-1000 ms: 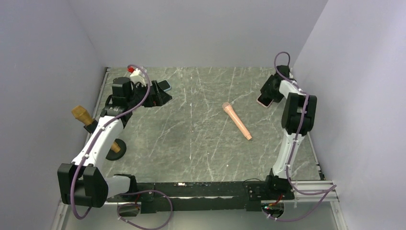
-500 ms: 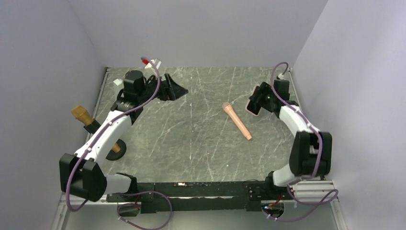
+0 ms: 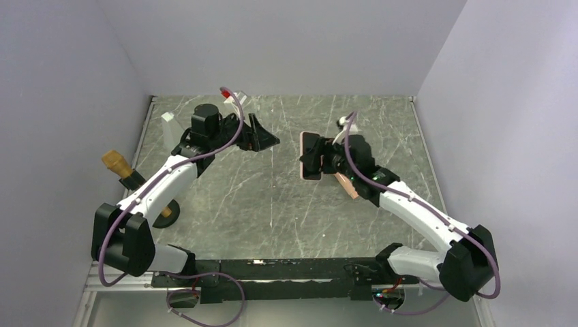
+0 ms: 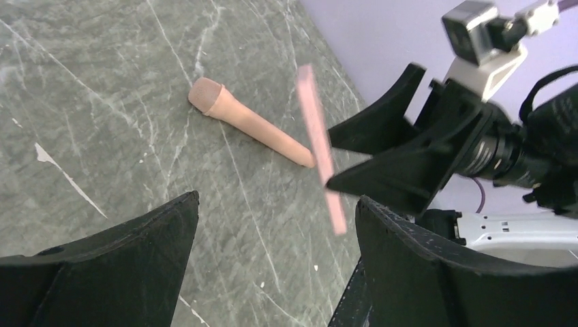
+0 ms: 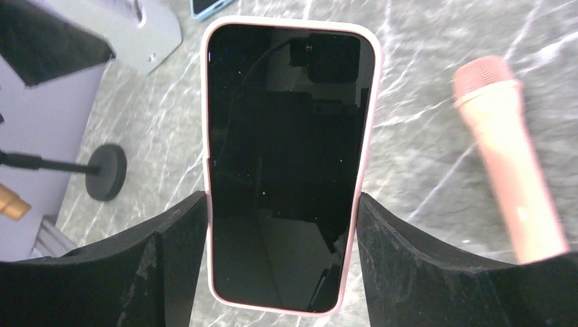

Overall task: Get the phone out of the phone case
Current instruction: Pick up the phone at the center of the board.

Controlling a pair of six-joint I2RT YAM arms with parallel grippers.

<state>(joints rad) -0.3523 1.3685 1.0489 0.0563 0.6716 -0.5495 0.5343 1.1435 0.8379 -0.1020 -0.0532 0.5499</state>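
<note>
Both hands are up: right hand (image 5: 283, 225) pinches the soft pink case (image 5: 369, 136), flat black phone (image 5: 286, 170) not yet out; left hand (image 4: 276, 204) spread and empty.

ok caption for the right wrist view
Right tool grips the pink-cased phone, screen to camera; a pink microphone lies on the table

Phone (image 5: 290, 170) screen is glossy black glass; phone case (image 5: 286, 20) smooth matt pink. Table (image 3: 272, 197): polished veined stone look. Fingers (image 5: 422, 272): grainy matt black plastic.
</note>
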